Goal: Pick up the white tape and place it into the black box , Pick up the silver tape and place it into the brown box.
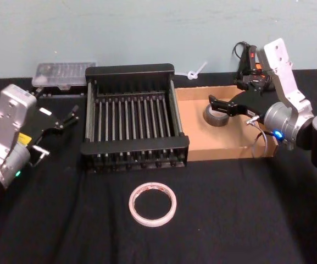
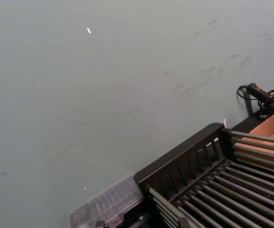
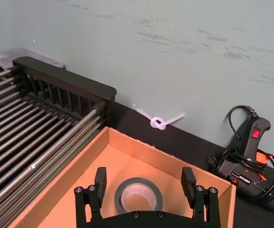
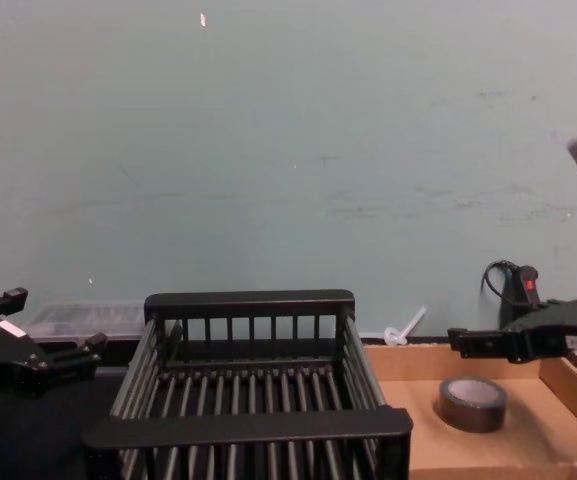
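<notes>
The black box [image 1: 133,116] sits mid-table, the brown box [image 1: 196,127] touching its right side; the right gripper [image 3: 145,190] hangs over the brown box, fingers spread, the silver tape [image 3: 138,195] lying flat on the cardboard floor beneath it; the left gripper [image 1: 59,132] waits left of the black box, fingers spread; the white tape [image 1: 153,204] lies flat on the black cloth in front of the black box.

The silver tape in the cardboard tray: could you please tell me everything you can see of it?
The silver tape is a small, thick roll with a dull grey outer band and a pale inner core. It lies flat, hole upward, on the floor of the brown box, in the far part near the black box, apart from the walls. The right hand hovers above it, open, one finger to each side, and nothing grips the roll. It looks whole, with no loose end visible.
</notes>
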